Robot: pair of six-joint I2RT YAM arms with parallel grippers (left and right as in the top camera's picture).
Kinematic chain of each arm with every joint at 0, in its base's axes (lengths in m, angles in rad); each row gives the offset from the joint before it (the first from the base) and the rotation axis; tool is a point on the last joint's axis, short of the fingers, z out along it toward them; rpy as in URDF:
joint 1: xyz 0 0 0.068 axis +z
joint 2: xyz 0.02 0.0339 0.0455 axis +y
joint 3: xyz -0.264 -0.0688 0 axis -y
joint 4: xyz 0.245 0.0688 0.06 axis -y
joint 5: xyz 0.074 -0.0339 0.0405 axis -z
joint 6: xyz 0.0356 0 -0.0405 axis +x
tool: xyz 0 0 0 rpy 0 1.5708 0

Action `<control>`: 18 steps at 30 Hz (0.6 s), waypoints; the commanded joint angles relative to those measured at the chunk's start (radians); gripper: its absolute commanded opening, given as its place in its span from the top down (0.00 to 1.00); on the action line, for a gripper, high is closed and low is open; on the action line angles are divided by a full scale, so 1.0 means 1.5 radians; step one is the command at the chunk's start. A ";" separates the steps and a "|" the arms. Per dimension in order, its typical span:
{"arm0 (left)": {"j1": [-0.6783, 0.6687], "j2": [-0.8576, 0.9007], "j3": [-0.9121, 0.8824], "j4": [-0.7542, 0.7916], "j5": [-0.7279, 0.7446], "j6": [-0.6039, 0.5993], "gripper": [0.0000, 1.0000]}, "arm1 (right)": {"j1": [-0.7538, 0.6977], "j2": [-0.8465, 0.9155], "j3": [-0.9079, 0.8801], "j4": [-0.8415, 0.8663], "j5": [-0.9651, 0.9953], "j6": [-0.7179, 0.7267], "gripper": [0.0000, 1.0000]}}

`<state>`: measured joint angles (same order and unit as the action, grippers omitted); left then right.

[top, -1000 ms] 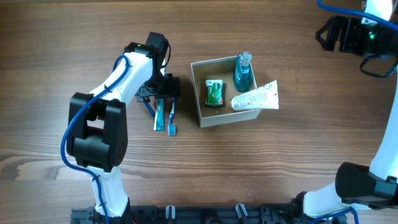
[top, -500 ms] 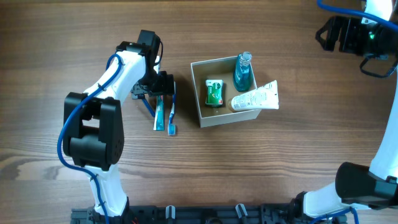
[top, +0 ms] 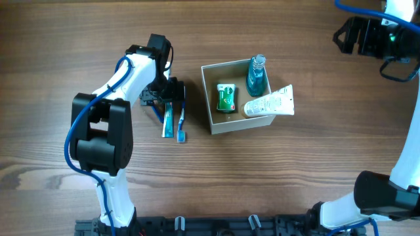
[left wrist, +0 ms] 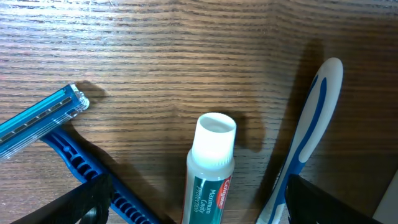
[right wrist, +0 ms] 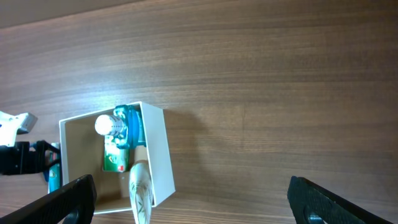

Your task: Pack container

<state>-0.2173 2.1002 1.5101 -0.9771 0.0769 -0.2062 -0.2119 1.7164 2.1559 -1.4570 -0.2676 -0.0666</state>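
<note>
The container (top: 239, 124), a small white-walled box with a tan inside, stands mid-table and also shows in the right wrist view (right wrist: 163, 155). It holds a green pack (top: 226, 98) and a blue bottle (top: 256, 75). A white tube (top: 269, 103) lies across its right rim. My left gripper (top: 172, 92) is open, low over a toothpaste tube (left wrist: 210, 168), with a blue razor (left wrist: 43, 121) on one side and a blue-white toothbrush (left wrist: 308, 137) on the other. Its fingers (left wrist: 199, 211) straddle the toothpaste. My right gripper (top: 342, 36) is open and empty, far back right.
Toothpaste (top: 168, 122), toothbrush (top: 182, 122) and razor (top: 156, 109) lie side by side on the wooden table, left of the container. The right arm's base (top: 387, 196) stands at the front right.
My left gripper shifted slightly left, then back right over the toothpaste. The objects and the right arm have not moved.
</note>
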 commanded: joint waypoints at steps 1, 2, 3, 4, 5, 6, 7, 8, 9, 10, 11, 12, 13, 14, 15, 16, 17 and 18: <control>-0.001 0.015 -0.005 0.007 -0.002 0.024 0.12 | 0.002 0.001 0.001 0.002 0.008 -0.006 0.00; -0.001 0.015 -0.005 0.006 -0.002 0.028 0.12 | 0.002 0.001 0.001 0.002 0.009 -0.006 0.00; -0.001 0.015 -0.005 0.006 -0.002 0.028 0.13 | 0.002 0.001 0.001 0.002 0.008 -0.006 0.00; -0.001 0.015 -0.005 0.006 -0.002 0.028 0.13 | 0.002 0.001 0.001 0.002 0.008 -0.006 0.00; -0.001 0.015 -0.005 0.006 -0.002 0.028 0.13 | 0.002 0.001 0.001 0.002 0.009 -0.006 0.00; -0.001 0.015 -0.005 0.006 -0.002 0.028 0.13 | 0.002 0.001 0.001 0.002 0.008 -0.006 0.00; -0.001 0.015 -0.005 0.006 -0.002 0.028 0.13 | 0.002 0.001 0.001 0.002 0.008 -0.006 0.00; -0.001 0.015 -0.005 0.005 -0.002 0.028 0.14 | 0.002 0.001 0.001 0.002 0.008 -0.006 0.00; -0.001 0.015 -0.005 0.006 -0.002 0.028 0.13 | 0.002 0.001 0.001 0.002 0.008 -0.006 0.00; -0.001 0.015 -0.005 0.006 -0.002 0.028 0.13 | 0.002 0.001 0.001 0.002 0.008 -0.006 0.00; -0.001 0.015 -0.005 0.006 -0.002 0.028 0.13 | 0.002 0.001 0.001 0.002 0.008 -0.006 0.00; -0.001 0.015 -0.005 0.006 -0.002 0.028 0.13 | 0.002 0.001 0.001 0.002 0.009 -0.006 0.00; -0.001 0.015 -0.005 0.006 -0.002 0.028 0.13 | 0.002 0.001 0.001 0.002 0.008 -0.006 0.00; -0.001 0.015 -0.005 0.008 -0.002 0.028 0.13 | 0.002 0.001 0.001 0.002 0.008 -0.006 0.00; -0.001 0.015 -0.005 0.009 -0.001 0.028 0.14 | 0.002 0.001 0.001 0.002 0.008 -0.006 0.00; -0.001 0.015 -0.005 0.011 0.002 0.028 0.14 | 0.002 0.001 0.001 0.002 0.008 -0.006 0.00; -0.002 0.015 -0.005 0.012 0.004 0.028 0.14 | 0.002 0.001 0.001 0.002 0.008 -0.006 0.00; -0.004 0.015 -0.005 0.011 0.004 0.030 0.15 | 0.002 0.001 0.001 0.002 0.008 -0.006 0.00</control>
<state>-0.2169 2.1014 1.5101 -0.9646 0.0765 -0.1841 -0.2119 1.7164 2.1559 -1.4570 -0.2676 -0.0666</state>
